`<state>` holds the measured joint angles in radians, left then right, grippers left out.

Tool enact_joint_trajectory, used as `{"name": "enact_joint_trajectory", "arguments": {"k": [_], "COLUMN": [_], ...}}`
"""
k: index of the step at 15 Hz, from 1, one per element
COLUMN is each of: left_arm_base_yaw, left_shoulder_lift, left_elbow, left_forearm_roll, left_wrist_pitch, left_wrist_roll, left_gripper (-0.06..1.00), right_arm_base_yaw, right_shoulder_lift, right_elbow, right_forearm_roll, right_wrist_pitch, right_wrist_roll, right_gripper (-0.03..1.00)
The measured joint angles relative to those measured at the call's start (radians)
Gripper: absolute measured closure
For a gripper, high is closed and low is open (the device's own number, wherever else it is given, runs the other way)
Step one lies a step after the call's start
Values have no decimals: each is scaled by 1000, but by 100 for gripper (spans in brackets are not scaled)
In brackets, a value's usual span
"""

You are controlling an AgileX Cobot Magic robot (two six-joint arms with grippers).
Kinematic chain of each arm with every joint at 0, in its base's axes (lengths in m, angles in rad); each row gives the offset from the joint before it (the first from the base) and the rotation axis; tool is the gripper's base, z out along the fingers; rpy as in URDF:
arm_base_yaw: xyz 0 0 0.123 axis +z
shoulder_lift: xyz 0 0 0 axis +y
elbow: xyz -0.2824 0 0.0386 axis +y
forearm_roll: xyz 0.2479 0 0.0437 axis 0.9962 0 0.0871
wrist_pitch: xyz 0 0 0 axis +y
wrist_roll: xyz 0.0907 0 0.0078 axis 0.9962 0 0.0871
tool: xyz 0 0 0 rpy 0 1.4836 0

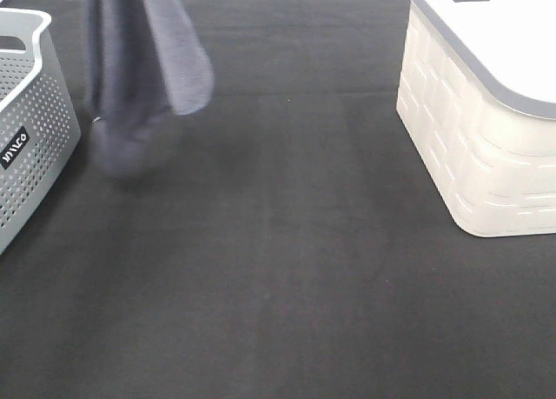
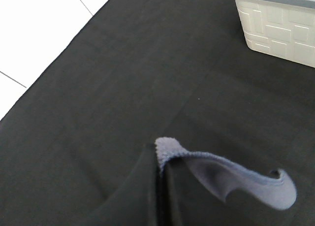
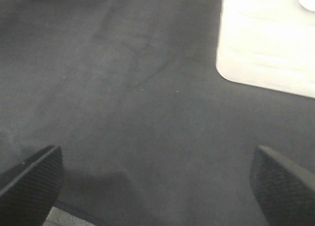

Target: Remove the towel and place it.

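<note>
The left gripper (image 2: 158,169) pinches the soft blue-grey cloth towel (image 1: 143,60), lifted up, I think. The right gripper (image 3: 157,179) is spread wide. Putting it down is left.

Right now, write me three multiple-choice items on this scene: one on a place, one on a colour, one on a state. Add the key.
1. Where is the towel?
A. Folded inside a drawer
B. Hanging beside the grey basket
C. Draped over a chair

2. What colour are the walls of the lidded bin?
A. Red
B. Green
C. Cream white

3. How is the right gripper?
A. Open and empty
B. Shut on the towel
C. Shut on a cup

Key:
1 B, it dangles next to the basket in the high view.
2 C, the walls are pale under a grey lid.
3 A, its jaws stand wide apart with only the dark table between them.
</note>
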<state>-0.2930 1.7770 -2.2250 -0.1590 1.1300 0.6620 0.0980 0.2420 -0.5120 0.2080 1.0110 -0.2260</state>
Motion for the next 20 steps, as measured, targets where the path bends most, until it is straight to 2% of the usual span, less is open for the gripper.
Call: {"name": "enact_joint_trajectory", "arguments": {"k": [4, 9, 11, 17, 20], "left_arm_base_yaw": [0, 0, 0, 0, 0], "left_shoulder_lift": [10, 11, 11, 11, 11], "left_elbow": [-1, -1, -1, -1, -1], "left_forearm_roll": [1, 4, -5, -18, -35], "left_wrist_pitch": [36, 50, 50, 50, 51], "left_wrist_roll": [-27, -27, -27, -27, -27], "left_gripper": [94, 94, 94, 94, 94], "right_arm_base_yaw": [0, 0, 0, 0, 0], "right_shoulder_lift": [184, 294, 351, 559, 596], "right_elbow": [-11, -14, -14, -44, -46], "right_forearm_roll": [44, 78, 135, 352, 406], "right_wrist_pitch": [-137, -277, -325, -359, -366], "right_wrist_roll": [-109, -115, -119, -330, -403], "right_gripper": [-1, -1, 0, 1, 1]}}
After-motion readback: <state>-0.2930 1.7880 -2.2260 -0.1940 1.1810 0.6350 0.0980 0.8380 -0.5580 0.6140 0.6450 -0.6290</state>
